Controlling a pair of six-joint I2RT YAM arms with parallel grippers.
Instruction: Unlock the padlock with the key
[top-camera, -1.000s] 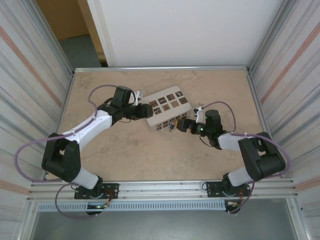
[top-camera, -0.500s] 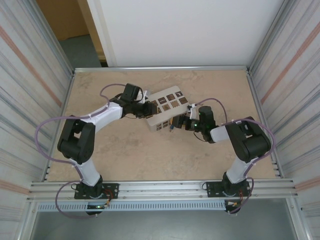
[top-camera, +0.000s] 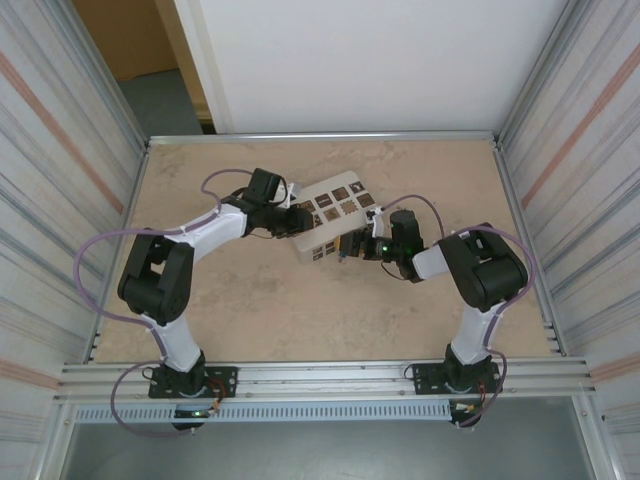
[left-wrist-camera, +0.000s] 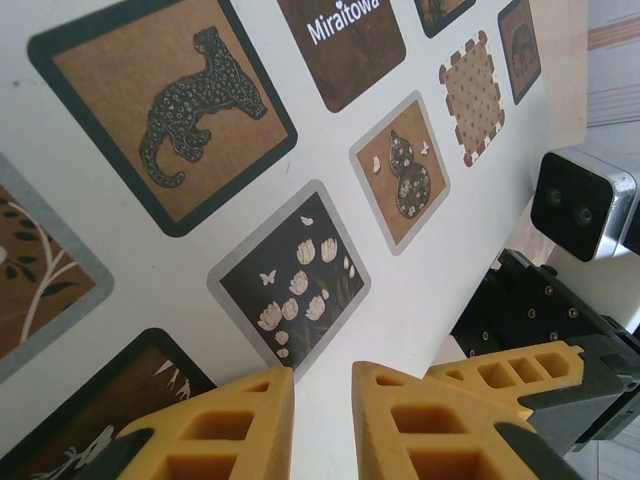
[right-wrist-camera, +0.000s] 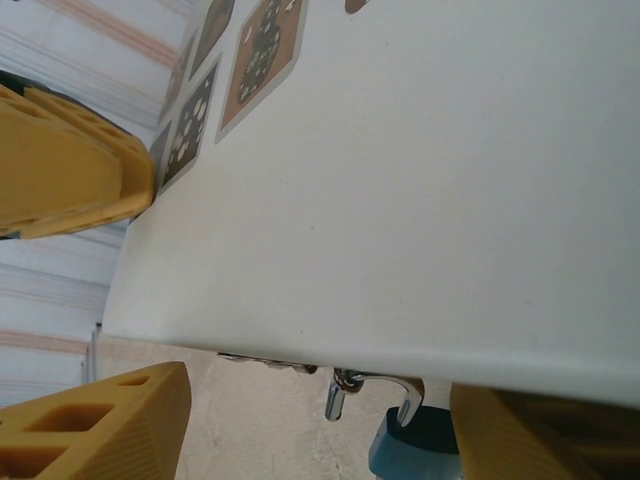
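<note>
Right claw (right-wrist-camera: 320, 412) straddles blue padlock (right-wrist-camera: 418, 447) with thin silvery shackle (right-wrist-camera: 372, 384).

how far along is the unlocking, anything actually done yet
Done: the padlock looks unlocked; it still hangs by its shackle at the white box edge. In hand: the left gripper is over the box top, and the right gripper is open with the padlock between its fingers. Left: gripping the opened padlock and taking it off the box.
</note>
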